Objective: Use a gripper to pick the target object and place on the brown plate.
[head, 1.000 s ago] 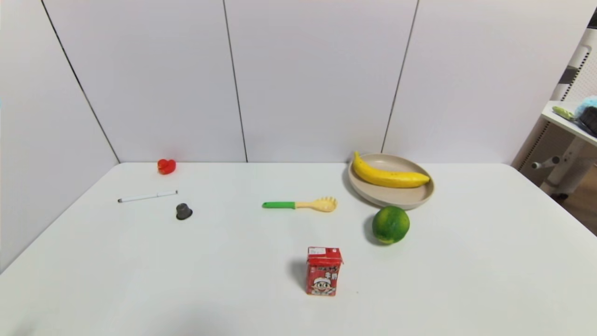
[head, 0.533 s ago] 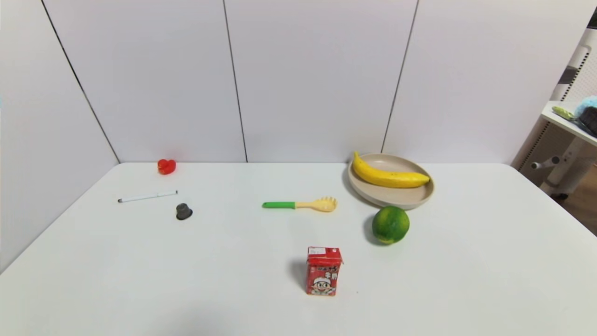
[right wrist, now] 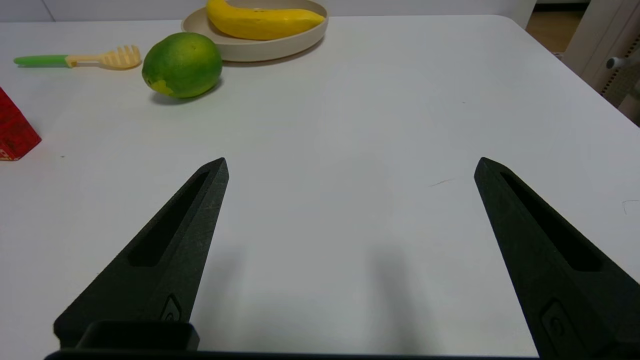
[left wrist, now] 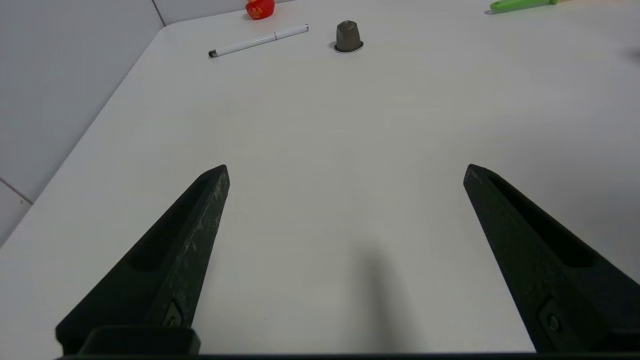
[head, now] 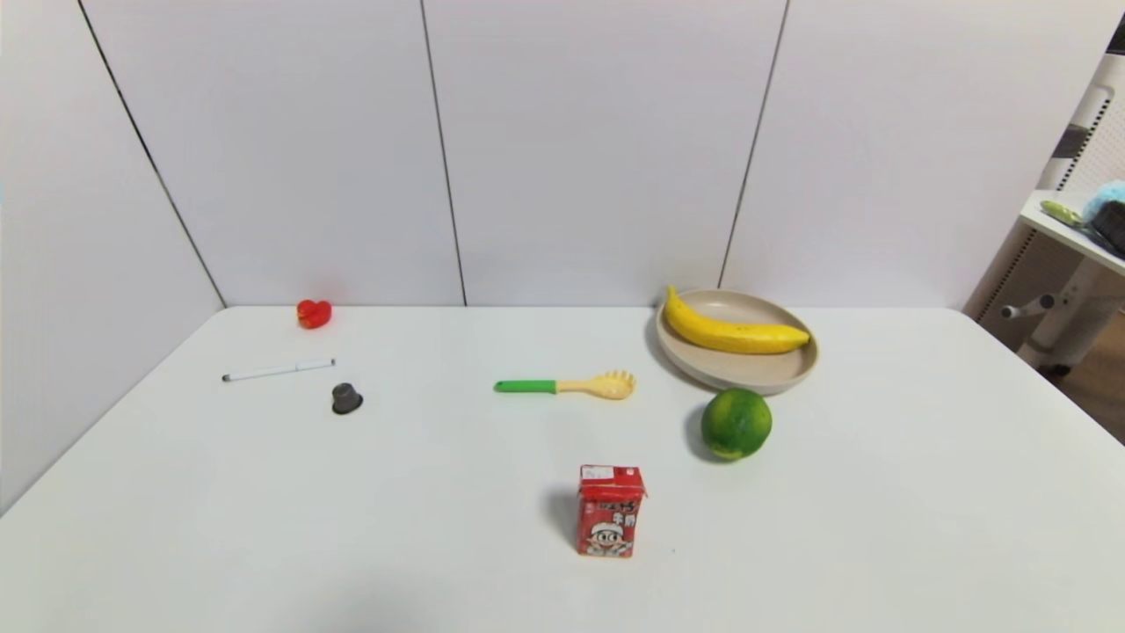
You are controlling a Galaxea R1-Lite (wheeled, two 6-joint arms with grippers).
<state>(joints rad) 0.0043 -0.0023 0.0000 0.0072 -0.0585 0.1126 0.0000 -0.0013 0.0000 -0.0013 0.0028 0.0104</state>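
Nothing is shifting since the earlier frames: the banana (head: 732, 330) is lying inside the plate (head: 747, 378) (task apparently finished). Both grippers, left (left wrist: 346, 172) and right (right wrist: 351, 167), are hanging spread wide, empty, over the near table.

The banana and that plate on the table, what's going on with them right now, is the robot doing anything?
Nothing is being handled at this moment. The banana already lies in the brown plate at the far right of the table, with a green citrus fruit on the table just in front of the plate. The right gripper and the left gripper both hang open and empty over bare table near the robot, out of the head view.
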